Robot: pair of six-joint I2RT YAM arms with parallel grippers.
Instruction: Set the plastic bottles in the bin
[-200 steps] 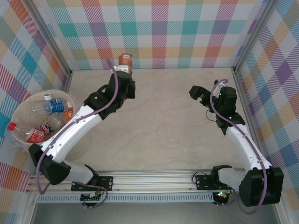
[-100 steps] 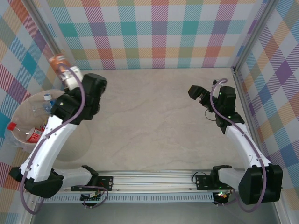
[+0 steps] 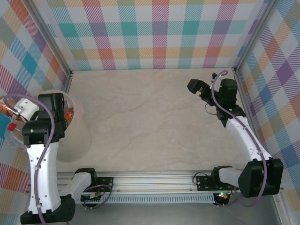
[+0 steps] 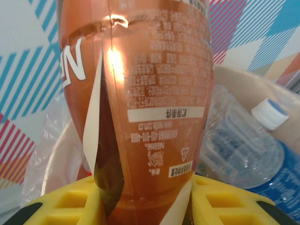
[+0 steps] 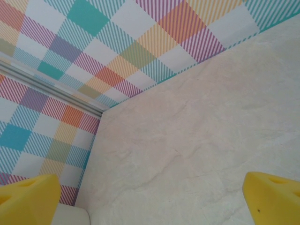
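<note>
**Bin and held bottle largely hidden or cropped**

From above, the left arm [image 3: 41,154] covers most of the large round translucent pale plastic bin [image 3: 71,101], so the bottles inside cannot be counted. The clear plastic bottle with an orange-brown label [image 3: 6,108] is cut by the left edge. In the left wrist view that bottle's top and base run off the frame. The left gripper [image 4: 147,202] clamped on it is cropped at the bottom, and a clear white-capped bottle with a blue label [image 4: 243,150] sits partly behind it. The right gripper [image 5: 151,198] has its yellow fingertips cut by the lower corners.
</note>
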